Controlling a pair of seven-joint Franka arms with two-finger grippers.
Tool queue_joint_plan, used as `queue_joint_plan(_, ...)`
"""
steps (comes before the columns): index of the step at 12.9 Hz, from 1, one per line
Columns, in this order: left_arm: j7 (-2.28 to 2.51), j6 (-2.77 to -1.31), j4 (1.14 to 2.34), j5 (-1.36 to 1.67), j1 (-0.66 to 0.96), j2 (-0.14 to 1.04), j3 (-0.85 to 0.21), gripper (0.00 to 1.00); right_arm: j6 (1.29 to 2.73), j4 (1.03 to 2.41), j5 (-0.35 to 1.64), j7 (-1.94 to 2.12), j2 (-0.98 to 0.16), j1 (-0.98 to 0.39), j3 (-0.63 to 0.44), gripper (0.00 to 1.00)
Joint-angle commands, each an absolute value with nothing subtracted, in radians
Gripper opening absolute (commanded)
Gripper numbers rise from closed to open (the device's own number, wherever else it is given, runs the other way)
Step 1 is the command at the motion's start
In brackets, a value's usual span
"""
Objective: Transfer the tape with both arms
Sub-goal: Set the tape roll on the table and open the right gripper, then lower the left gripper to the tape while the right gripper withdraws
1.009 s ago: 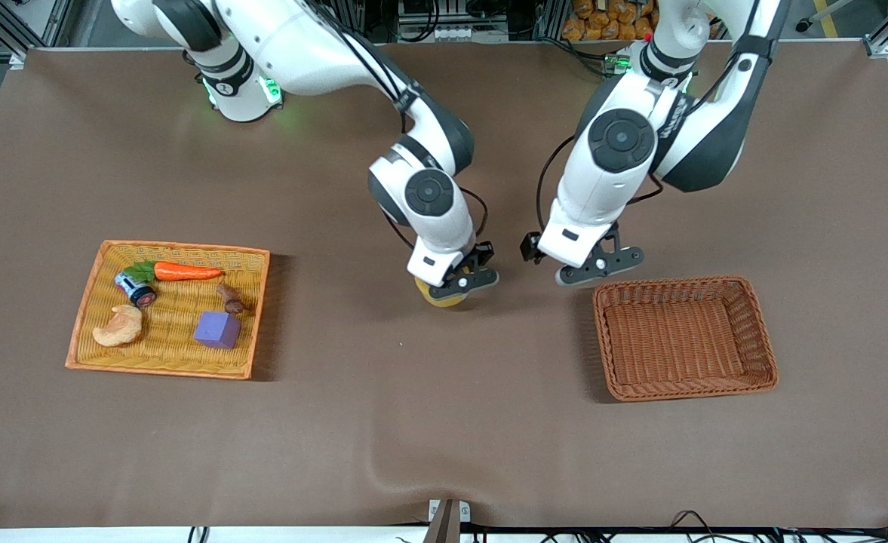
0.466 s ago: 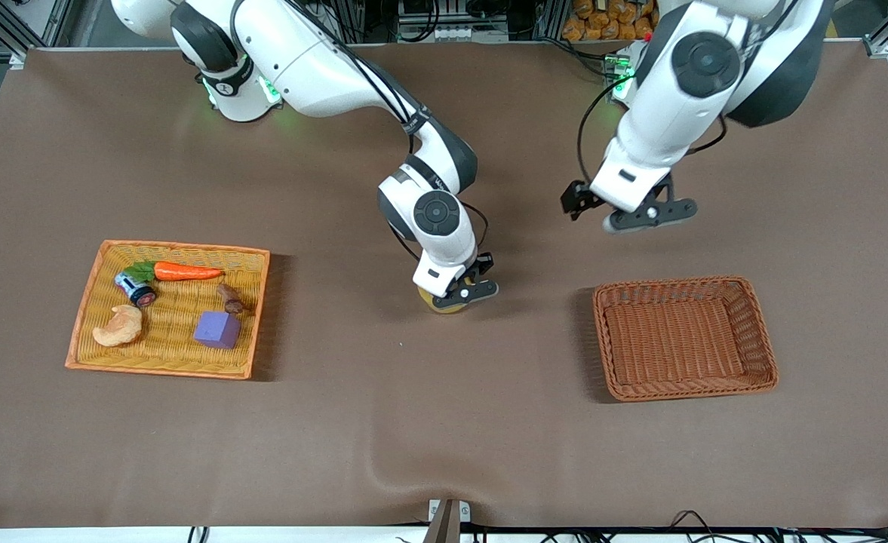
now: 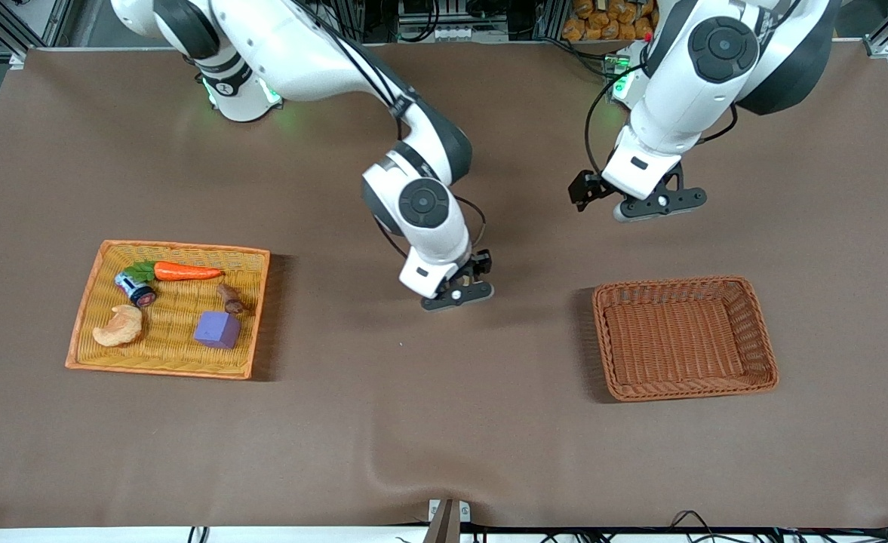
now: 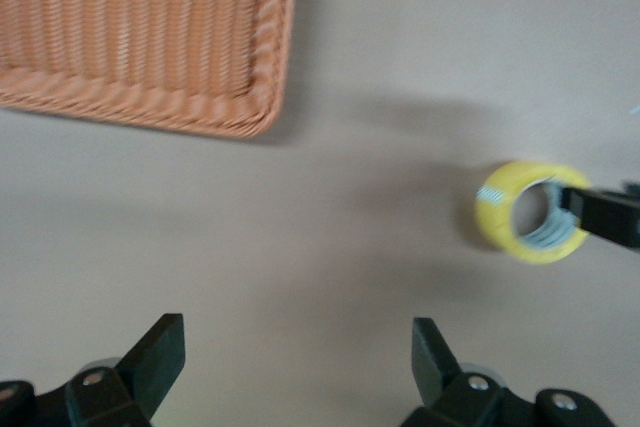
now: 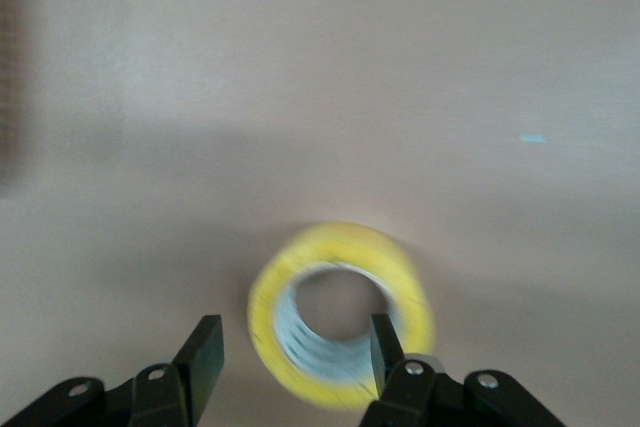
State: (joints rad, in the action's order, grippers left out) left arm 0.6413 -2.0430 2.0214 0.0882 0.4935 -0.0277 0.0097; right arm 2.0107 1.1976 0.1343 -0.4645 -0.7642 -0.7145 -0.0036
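Note:
The yellow tape [image 5: 340,242] lies flat on the brown table. My right gripper [image 5: 295,335] hangs just above it, open, with one fingertip [image 5: 385,342] over the roll's grey core and the other outside the ring, neither pressing on it. In the front view the right gripper [image 3: 456,295] hides the tape. The left wrist view shows the tape [image 4: 492,209] with a right finger at its hole. My left gripper [image 3: 659,205] is open and empty over bare table, also seen in its wrist view [image 4: 297,335].
An empty brown wicker basket [image 3: 685,337] stands toward the left arm's end, nearer the front camera than the left gripper; it also shows in the left wrist view [image 4: 150,37]. An orange tray [image 3: 168,362] toward the right arm's end holds a carrot [image 3: 185,271], a purple cube [image 3: 217,329] and other small items.
The left gripper drew away from the right gripper toward its own base. The right gripper let go of the tape, opened, and now covers it in the front view.

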Motion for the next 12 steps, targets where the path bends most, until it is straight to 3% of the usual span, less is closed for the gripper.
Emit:
queue_joint_plan(1, 0.662, -2.100, 1.874, 0.120, 0.511, 0.169, 0.008, 1.00, 1.942, 1.375, 0.138, -0.314, -0.542, -0.614, 0.005, 0.98)
queue_joint_plan(3, 0.763, -2.100, 1.726, 0.111, 0.544, 0.329, 0.008, 1.00, 1.919, 1.466, 0.140, -0.298, -0.419, -0.548, 0.002, 1.00)
queue_joint_plan(5, 0.857, -2.100, 1.614, 0.095, 0.595, 0.464, 0.015, 1.00, 1.801, 1.477, 0.112, -0.292, -0.347, -0.519, -0.021, 1.00)
queue_joint_plan(10, 1.060, -2.137, 1.416, -0.046, 0.696, 0.713, 0.020, 1.00, 1.634, 1.519, 0.026, -0.262, -0.160, -0.376, -0.012, 1.00)
queue_joint_plan(12, 1.118, -2.178, 1.381, -0.048, 0.721, 0.756, 0.021, 1.00, 1.599, 1.526, 0.031, -0.246, -0.100, -0.302, -0.012, 1.00)
